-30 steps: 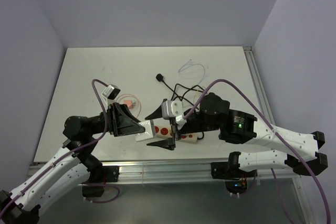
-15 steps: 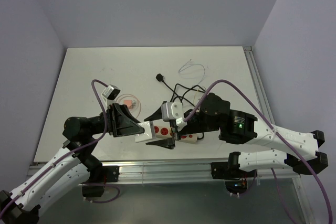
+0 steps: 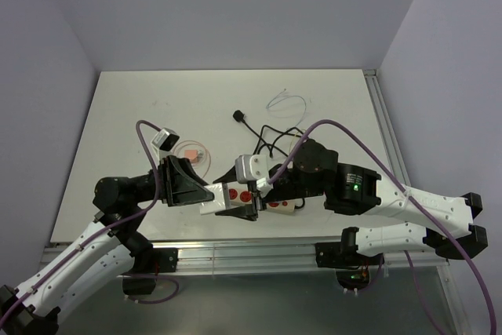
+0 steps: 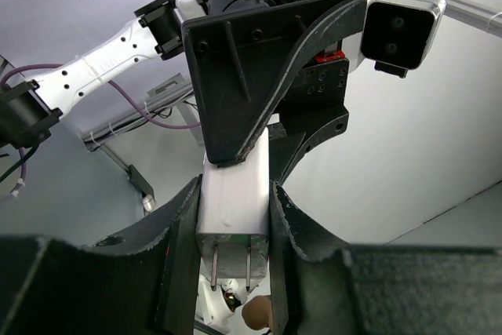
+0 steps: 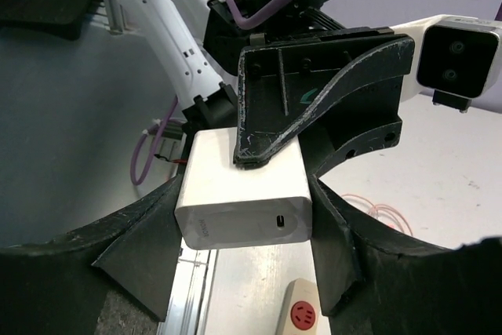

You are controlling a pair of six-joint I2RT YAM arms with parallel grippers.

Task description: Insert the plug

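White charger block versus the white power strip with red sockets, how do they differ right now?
The white charger block is held by both the left gripper and right gripper; the white power strip with red sockets lies on the table. The block is short and boxy, the strip long and flat. The block has two metal prongs, the strip red sockets. Both are white plastic.

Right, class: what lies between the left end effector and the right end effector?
The white plug lies there, clamped by both the left end effector and the right end effector. Both wrist views show it, with no bare gap.
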